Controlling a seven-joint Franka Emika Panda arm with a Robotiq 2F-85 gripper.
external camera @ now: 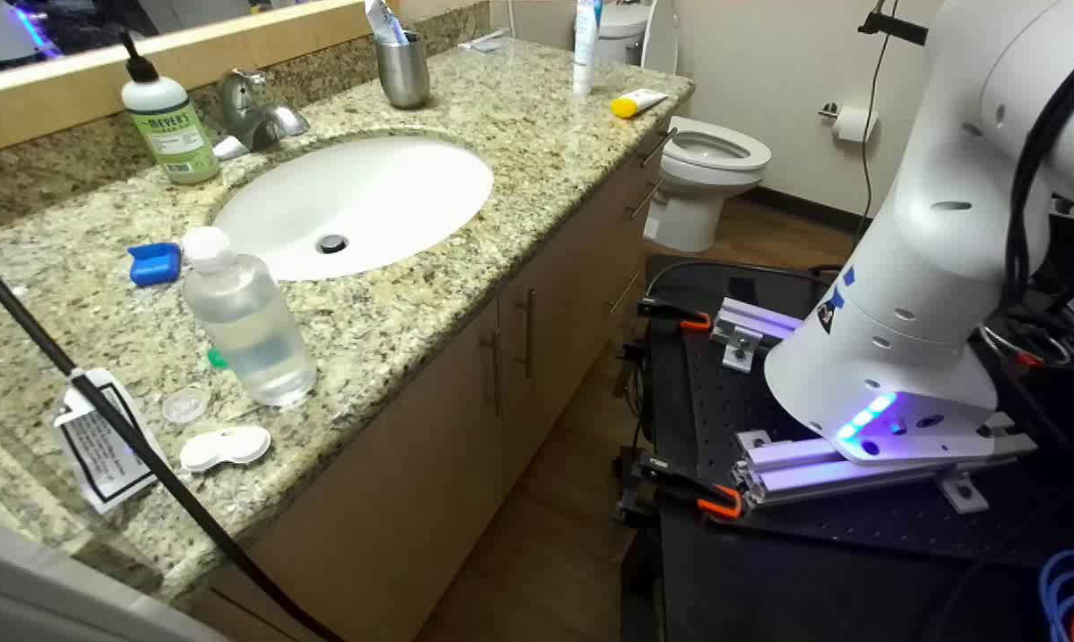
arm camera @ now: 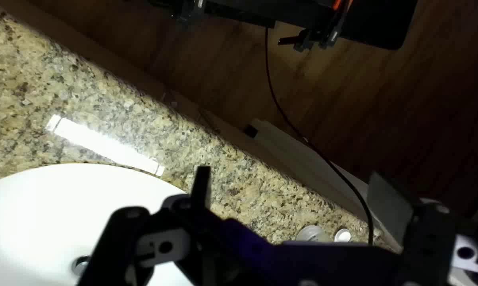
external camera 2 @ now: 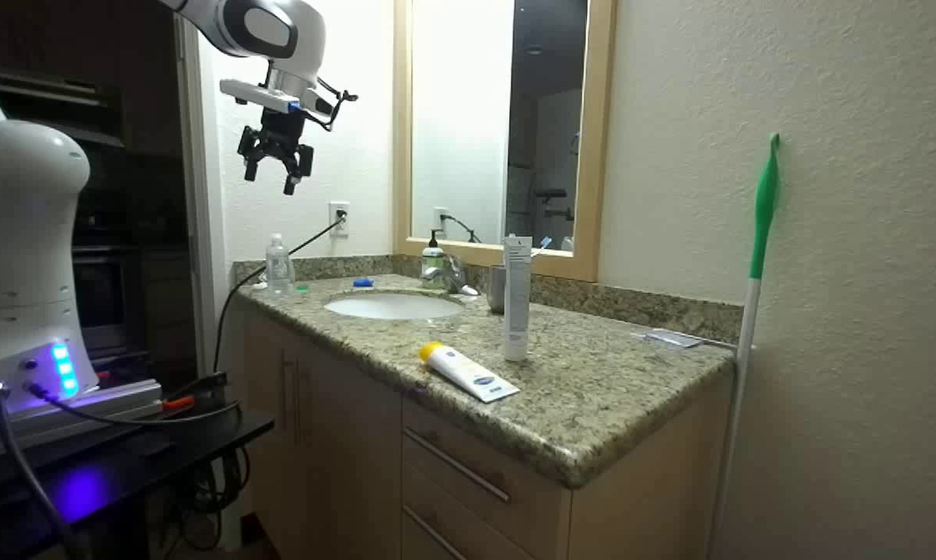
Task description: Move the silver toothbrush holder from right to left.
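The silver toothbrush holder stands upright on the granite counter, past the faucet and near the backsplash. A toothbrush and a tube-like item poke from its top. In an exterior view the holder is partly hidden behind a standing white tube. My gripper hangs in the air high above the counter's bottle end, far from the holder. In the wrist view the gripper has its fingers wide apart with nothing between them. The holder is out of the wrist view.
The sink lies between the holder and the clear bottle. The green soap bottle and faucet stand behind it. A standing white tube and a lying yellow-capped tube are near the holder. A black cable crosses the counter.
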